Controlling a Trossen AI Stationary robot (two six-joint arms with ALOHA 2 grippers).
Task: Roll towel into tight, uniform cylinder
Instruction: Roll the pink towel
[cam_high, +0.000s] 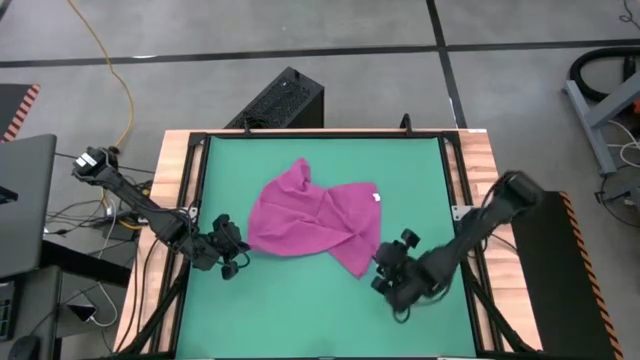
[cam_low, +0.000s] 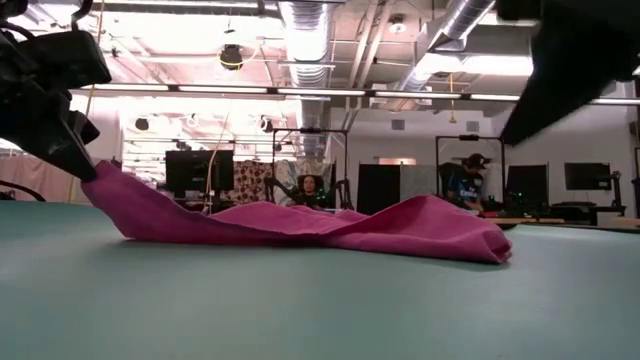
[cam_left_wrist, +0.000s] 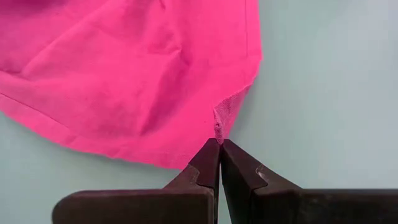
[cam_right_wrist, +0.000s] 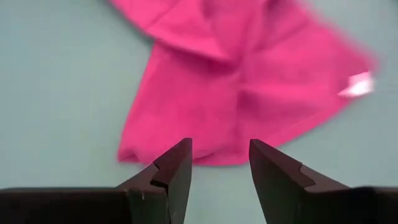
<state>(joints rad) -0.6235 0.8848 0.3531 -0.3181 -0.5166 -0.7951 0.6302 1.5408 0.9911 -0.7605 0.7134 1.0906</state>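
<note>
**Colleague:** Where is the towel (cam_high: 312, 219) now, and how does it lie?

**Me:** It lies crumpled near the middle of the green mat (cam_high: 300, 310) on the counter, not flat at all. Its white tag (cam_high: 378, 196) shows at the edge on my right side. One corner is lifted off the mat, as the low view shows.

**Colleague:** Why is that corner lifted?

**Me:** My left gripper (cam_left_wrist: 219, 144) has its jaws closed on the very tip of that corner. I judge this pinch serves to pull the cloth out flat, because a tight, even roll needs a flat towel first.

**Colleague:** And the right gripper (cam_right_wrist: 220, 163)?

**Me:** Its jaws stand partly open and hold nothing. It hovers just beside the towel's nearest corner, on the opposite side from the left one. I think it is placed there to take this second corner, so that both arms can stretch the cloth between them.

**Colleague:** So the rolling is not begun?

**Me:** No fold or roll is visible; in my judgement the task is at its preparing step.
</note>
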